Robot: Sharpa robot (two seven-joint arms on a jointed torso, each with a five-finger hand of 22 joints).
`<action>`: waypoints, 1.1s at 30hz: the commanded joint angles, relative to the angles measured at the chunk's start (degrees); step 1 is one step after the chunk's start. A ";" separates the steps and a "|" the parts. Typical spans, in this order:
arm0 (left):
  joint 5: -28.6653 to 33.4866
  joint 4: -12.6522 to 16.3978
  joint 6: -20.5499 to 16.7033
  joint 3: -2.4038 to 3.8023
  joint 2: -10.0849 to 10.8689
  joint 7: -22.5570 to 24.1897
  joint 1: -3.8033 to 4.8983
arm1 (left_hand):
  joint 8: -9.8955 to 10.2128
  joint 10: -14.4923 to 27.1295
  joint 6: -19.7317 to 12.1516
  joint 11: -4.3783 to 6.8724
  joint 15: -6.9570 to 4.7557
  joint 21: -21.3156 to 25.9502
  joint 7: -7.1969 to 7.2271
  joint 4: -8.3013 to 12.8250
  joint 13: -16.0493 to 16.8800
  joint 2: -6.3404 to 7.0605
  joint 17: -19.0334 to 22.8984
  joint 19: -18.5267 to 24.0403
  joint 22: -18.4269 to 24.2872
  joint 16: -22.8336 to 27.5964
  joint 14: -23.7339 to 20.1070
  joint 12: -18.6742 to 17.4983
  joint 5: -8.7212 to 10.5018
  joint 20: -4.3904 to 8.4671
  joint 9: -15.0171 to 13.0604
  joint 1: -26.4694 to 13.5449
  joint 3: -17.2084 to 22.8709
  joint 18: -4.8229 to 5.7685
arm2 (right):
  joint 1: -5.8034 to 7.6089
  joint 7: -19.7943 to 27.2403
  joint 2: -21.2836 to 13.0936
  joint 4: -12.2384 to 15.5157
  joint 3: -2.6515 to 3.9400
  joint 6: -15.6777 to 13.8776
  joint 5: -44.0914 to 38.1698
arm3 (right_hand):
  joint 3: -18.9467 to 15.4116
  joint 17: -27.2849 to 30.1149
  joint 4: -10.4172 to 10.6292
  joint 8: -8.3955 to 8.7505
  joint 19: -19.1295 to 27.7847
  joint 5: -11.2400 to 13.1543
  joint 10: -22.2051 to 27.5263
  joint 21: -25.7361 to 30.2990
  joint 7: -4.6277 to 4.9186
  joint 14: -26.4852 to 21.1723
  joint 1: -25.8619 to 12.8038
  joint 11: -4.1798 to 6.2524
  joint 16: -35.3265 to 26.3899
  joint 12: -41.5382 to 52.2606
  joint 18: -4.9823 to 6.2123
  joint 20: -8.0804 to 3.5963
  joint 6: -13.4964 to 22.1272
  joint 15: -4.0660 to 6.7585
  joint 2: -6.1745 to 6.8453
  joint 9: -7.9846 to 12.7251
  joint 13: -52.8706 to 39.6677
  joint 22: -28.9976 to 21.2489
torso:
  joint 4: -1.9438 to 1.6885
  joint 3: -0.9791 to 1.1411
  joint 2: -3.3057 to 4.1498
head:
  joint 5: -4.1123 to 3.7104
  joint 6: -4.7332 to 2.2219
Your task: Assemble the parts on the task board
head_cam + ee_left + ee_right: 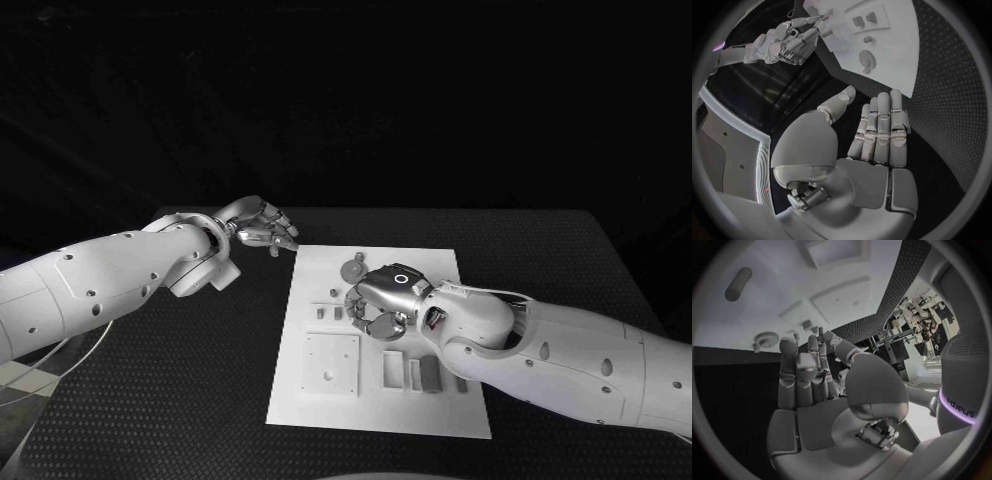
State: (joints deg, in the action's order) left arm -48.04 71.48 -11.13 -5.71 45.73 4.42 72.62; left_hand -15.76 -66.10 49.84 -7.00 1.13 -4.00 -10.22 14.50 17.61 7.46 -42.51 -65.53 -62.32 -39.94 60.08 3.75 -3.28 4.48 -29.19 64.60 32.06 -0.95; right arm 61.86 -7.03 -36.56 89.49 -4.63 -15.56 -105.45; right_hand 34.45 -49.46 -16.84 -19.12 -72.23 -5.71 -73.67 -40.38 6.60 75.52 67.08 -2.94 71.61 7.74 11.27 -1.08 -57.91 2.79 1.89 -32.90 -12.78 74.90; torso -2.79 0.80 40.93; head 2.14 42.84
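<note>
The white board [378,345] lies flat mid-table, carrying a round part [352,271] near its far edge, small parts [326,312] beside it, and a square plate [332,364] toward me. My right hand [379,300] hovers over the board's middle, fingers curled in toward the thumb, most likely holding a small part. My left hand [257,225] hangs off the board's far-left corner, empty, over the black table [173,370].
</note>
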 commanded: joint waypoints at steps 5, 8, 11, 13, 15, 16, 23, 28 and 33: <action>0.51 0.24 -0.14 0.04 -0.05 0.24 0.05 | -0.16 0.27 -0.04 -0.01 -0.02 0.08 -0.01 0.22 0.09 -0.44 0.08 0.35 0.09 -0.01 -0.30 0.19 -0.23 0.05 -0.08 0.30 -0.27 -1.15 | -0.67 1.23 0.64 -0.82 -1.15 0.69 -1.58 | -0.04 0.08 0.07 -0.24 -0.13 -0.20 -0.39 -0.31 0.10 -0.63 0.34 -0.07 0.38 -0.15 3.73 -0.40 -0.09 0.63 -0.52 -0.12 -0.06 1.29 | -0.03 -0.01 -0.01 | 1.36 0.91; 0.51 0.32 -0.10 0.04 0.05 0.21 0.06 | -0.16 0.27 -0.04 -0.01 -0.02 0.08 -0.01 0.22 0.09 -0.43 0.08 0.35 0.09 -0.02 -0.30 0.19 -0.23 0.05 -0.08 0.30 -0.27 -1.15 | -0.73 1.35 0.70 -0.77 -1.71 0.68 -2.67 | -0.04 0.09 0.07 -0.23 -0.12 -0.20 -0.39 -0.31 0.10 -0.64 0.34 -0.08 0.38 -0.17 3.73 -0.41 -0.08 0.63 -0.53 -0.13 -0.07 1.29 | 0.05 -0.04 0.01 | 1.50 1.04; 0.51 0.31 -0.08 0.04 0.00 0.22 0.06 | -0.16 0.27 -0.04 -0.01 -0.02 0.08 -0.01 0.22 0.10 -0.43 0.09 0.36 0.09 -0.02 -0.30 0.19 -0.23 0.05 -0.08 0.30 -0.27 -1.15 | -0.83 1.42 0.75 -0.79 -2.02 0.79 -2.71 | -0.05 0.11 0.07 -0.23 -0.11 -0.19 -0.40 -0.31 0.10 -0.65 0.34 -0.08 0.39 -0.18 3.73 -0.41 -0.08 0.63 -0.51 -0.14 -0.07 1.29 | 0.07 -0.05 0.01 | 1.57 1.15; 0.51 0.27 -0.08 0.04 -0.02 0.23 0.06 | -0.16 0.26 -0.04 -0.01 -0.02 0.08 -0.01 0.22 0.10 -0.43 0.09 0.35 0.10 -0.02 -0.30 0.19 -0.23 0.05 -0.08 0.31 -0.27 -1.15 | -0.93 1.46 0.89 -0.92 -2.22 0.80 -2.74 | -0.05 0.11 0.07 -0.23 -0.10 -0.19 -0.40 -0.31 0.10 -0.66 0.35 -0.08 0.39 -0.19 3.73 -0.41 -0.08 0.63 -0.51 -0.15 -0.08 1.29 | 0.03 -0.05 -0.02 | 1.55 1.20; 0.51 0.27 -0.07 0.04 -0.01 0.21 0.06 | -0.17 0.26 -0.04 -0.01 -0.02 0.08 -0.01 0.22 0.10 -0.43 0.09 0.35 0.10 -0.02 -0.30 0.19 -0.23 0.05 -0.08 0.31 -0.27 -1.15 | -1.10 1.51 1.11 -1.05 -2.46 0.78 -2.78 | -0.05 0.12 0.07 -0.22 -0.10 -0.19 -0.40 -0.32 0.10 -0.66 0.35 -0.08 0.39 -0.19 3.73 -0.42 -0.08 0.63 -0.51 -0.16 -0.08 1.29 | 0.02 -0.03 -0.04 | 1.55 1.24; 0.51 0.29 -0.06 0.04 -0.01 0.20 0.06 | -0.17 0.26 -0.04 -0.01 -0.02 0.08 -0.01 0.22 0.10 -0.43 0.09 0.35 0.10 -0.03 -0.30 0.19 -0.23 0.05 -0.09 0.31 -0.27 -1.15 | -1.21 1.52 1.27 -1.15 -2.58 0.77 -2.84 | -0.05 0.13 0.07 -0.22 -0.10 -0.19 -0.40 -0.32 0.10 -0.66 0.35 -0.08 0.40 -0.20 3.73 -0.42 -0.08 0.63 -0.51 -0.16 -0.09 1.29 | 0.03 0.00 -0.03 | 1.57 1.24; 0.51 0.33 -0.05 0.04 -0.06 0.20 0.06 | -0.17 0.26 -0.04 -0.01 -0.02 0.08 -0.01 0.23 0.11 -0.43 0.10 0.35 0.11 -0.03 -0.30 0.20 -0.23 0.05 -0.09 0.32 -0.27 -1.15 | -2.10 1.53 2.14 -1.81 -2.79 0.55 -3.41 | -0.06 0.15 0.07 -0.21 -0.09 -0.19 -0.42 -0.33 0.10 -0.68 0.36 -0.08 0.42 -0.22 3.73 -0.43 -0.08 0.63 -0.52 -0.19 -0.10 1.29 | -0.01 0.00 -0.02 | 1.84 1.45; 0.51 0.29 -0.05 0.04 -0.04 0.18 0.06 | -0.17 0.26 -0.04 -0.01 -0.02 0.08 -0.01 0.23 0.12 -0.42 0.11 0.35 0.11 -0.04 -0.30 0.19 -0.23 0.05 -0.09 0.32 -0.27 -1.15 | -2.41 1.60 2.50 -1.94 -2.80 0.44 -3.50 | -0.06 0.17 0.07 -0.20 -0.08 -0.19 -0.43 -0.34 0.10 -0.68 0.37 -0.08 0.43 -0.24 3.73 -0.43 -0.08 0.63 -0.52 -0.20 -0.11 1.29 | -0.06 -0.03 -0.02 | 2.13 1.70; 0.51 0.32 0.03 0.04 -0.04 0.11 0.06 | -0.17 0.27 -0.04 -0.01 -0.02 0.08 -0.01 0.22 0.12 -0.42 0.12 0.35 0.12 -0.04 -0.31 0.19 -0.23 0.05 -0.10 0.32 -0.27 -1.15 | -2.57 1.65 2.81 -2.07 -2.80 0.64 -3.66 | -0.06 0.19 0.07 -0.20 -0.07 -0.19 -0.43 -0.34 0.10 -0.69 0.37 -0.08 0.44 -0.26 3.73 -0.44 -0.08 0.63 -0.53 -0.22 -0.13 1.29 | -0.05 -0.07 -0.03 | 2.27 1.85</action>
State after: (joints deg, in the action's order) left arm -47.93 71.64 -11.13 -5.71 45.77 4.35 72.62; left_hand -15.76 -66.11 49.84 -6.99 1.13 -4.00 -10.22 14.51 17.64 7.46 -42.47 -65.52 -62.28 -39.93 60.08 3.75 -3.28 4.47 -29.23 64.60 32.06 -1.32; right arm 59.36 -5.96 -33.87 87.48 -7.44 -15.39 -108.14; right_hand 34.31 -49.35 -16.99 -19.13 -72.38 -5.78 -73.63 -40.38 6.49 75.52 67.31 -2.98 71.85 7.53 11.27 -1.18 -57.67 2.79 1.66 -33.10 -12.82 74.94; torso -2.83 0.76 40.90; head 4.30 44.60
